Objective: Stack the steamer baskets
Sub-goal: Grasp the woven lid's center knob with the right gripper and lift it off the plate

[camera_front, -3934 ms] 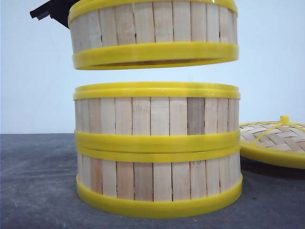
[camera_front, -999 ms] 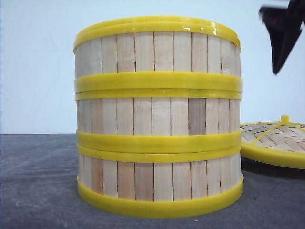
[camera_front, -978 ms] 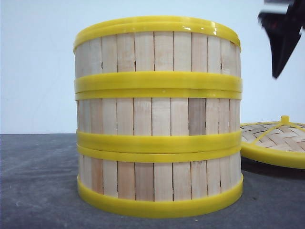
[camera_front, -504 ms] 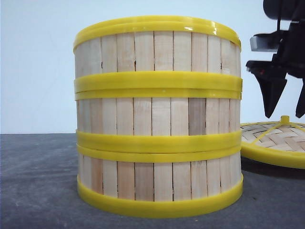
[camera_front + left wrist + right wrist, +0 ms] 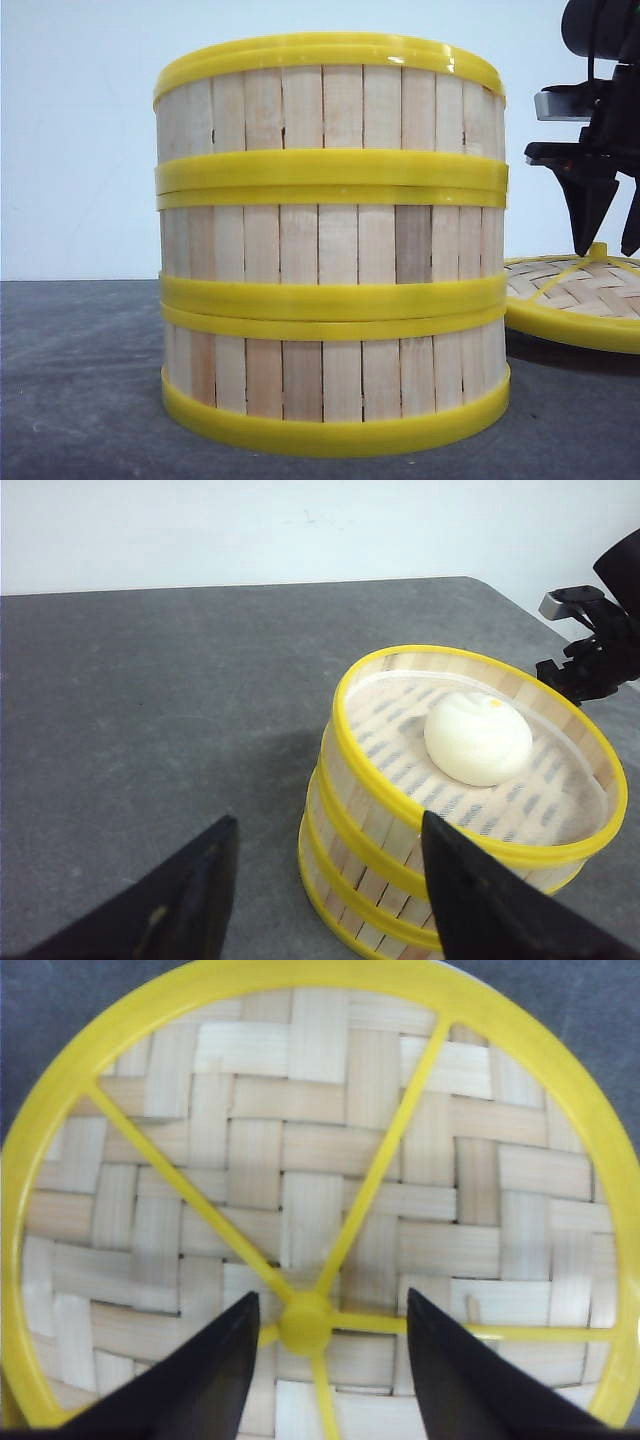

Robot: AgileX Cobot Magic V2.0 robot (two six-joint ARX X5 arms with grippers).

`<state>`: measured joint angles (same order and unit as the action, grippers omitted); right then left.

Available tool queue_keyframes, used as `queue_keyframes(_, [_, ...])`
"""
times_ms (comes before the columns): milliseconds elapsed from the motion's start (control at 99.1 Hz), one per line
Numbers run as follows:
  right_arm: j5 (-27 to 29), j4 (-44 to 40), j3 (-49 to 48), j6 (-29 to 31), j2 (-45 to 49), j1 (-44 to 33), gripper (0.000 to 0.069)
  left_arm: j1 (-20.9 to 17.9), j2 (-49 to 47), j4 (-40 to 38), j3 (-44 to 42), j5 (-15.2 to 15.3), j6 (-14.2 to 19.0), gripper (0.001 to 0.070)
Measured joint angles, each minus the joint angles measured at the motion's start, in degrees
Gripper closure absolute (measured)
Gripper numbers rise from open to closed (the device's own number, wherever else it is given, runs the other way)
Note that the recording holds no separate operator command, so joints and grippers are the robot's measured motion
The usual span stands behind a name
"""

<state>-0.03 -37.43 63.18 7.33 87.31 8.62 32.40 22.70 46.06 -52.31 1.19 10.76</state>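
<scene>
Three steamer baskets (image 5: 330,250) stand stacked in one column at the middle of the front view, rings meeting evenly. The left wrist view shows the stack (image 5: 400,860) from above, with a white bun (image 5: 478,738) lying in the top basket. My left gripper (image 5: 330,822) is open, back from the stack's near side and touching nothing. My right gripper (image 5: 607,238) hangs open just over the woven lid (image 5: 565,305), to the right of the stack. In the right wrist view its fingers (image 5: 200,1380) straddle the lid's yellow knob (image 5: 305,1323) without gripping it.
The domed lid (image 5: 320,1160) lies flat on the dark grey table (image 5: 80,400) close to the stack's right side. The right arm (image 5: 598,650) shows beyond the stack in the left wrist view. The table's far edge meets a pale wall.
The third basket, held above the stack 3.9 s ago, now sits on top. Over the last second my right gripper has moved a little to the right and slightly down, still just over the lid.
</scene>
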Motion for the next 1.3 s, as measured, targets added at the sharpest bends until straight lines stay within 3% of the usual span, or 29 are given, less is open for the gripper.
queue_keyframes(514, [-0.4,0.6,0.2,-0.1,0.9,0.2,0.0626,0.0,0.0,-0.4,0.0,0.0,-0.3,0.0363])
queue_keyframes(999, [-0.2,-3.5,1.1,-0.1,-1.3,0.2,0.0631,0.0,0.0,-0.4,0.0,0.0,-0.6,0.0363])
queue_keyframes(1301, [-0.2,-15.2,17.0,-1.8,-6.6,0.3,0.0631,0.0,0.0,-0.3,0.0,0.0,-0.6,0.0363])
